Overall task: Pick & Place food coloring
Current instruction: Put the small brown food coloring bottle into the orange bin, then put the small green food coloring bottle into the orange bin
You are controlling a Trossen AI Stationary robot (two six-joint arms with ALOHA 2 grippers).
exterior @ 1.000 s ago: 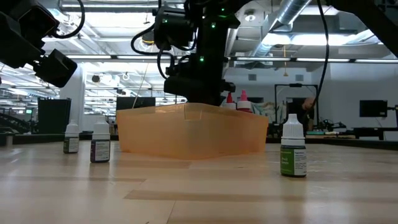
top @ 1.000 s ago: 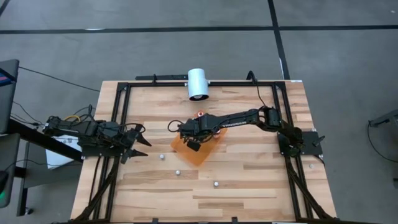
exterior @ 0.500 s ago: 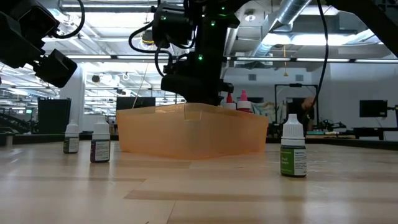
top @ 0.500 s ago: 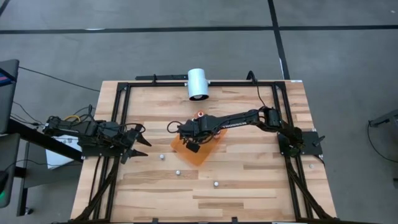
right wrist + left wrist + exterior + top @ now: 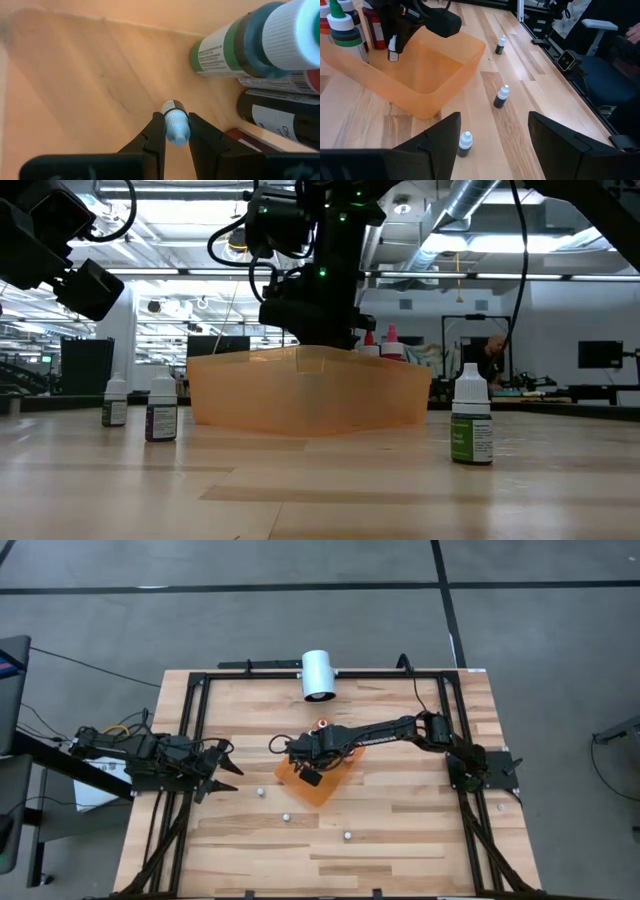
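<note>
Right pincer (image 5: 176,131) clamps small white-capped bottle (image 5: 175,122) above orange bin (image 5: 316,783), mid-surface (image 5: 400,820). Left pincer (image 5: 226,771) spread wide, empty, near surface's left edge.

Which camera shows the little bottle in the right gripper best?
The right wrist view: the small white-capped bottle sits pinched between the right gripper fingers. The left wrist view shows it hanging over the orange bin. The high and low views hide it behind the arm.
</note>
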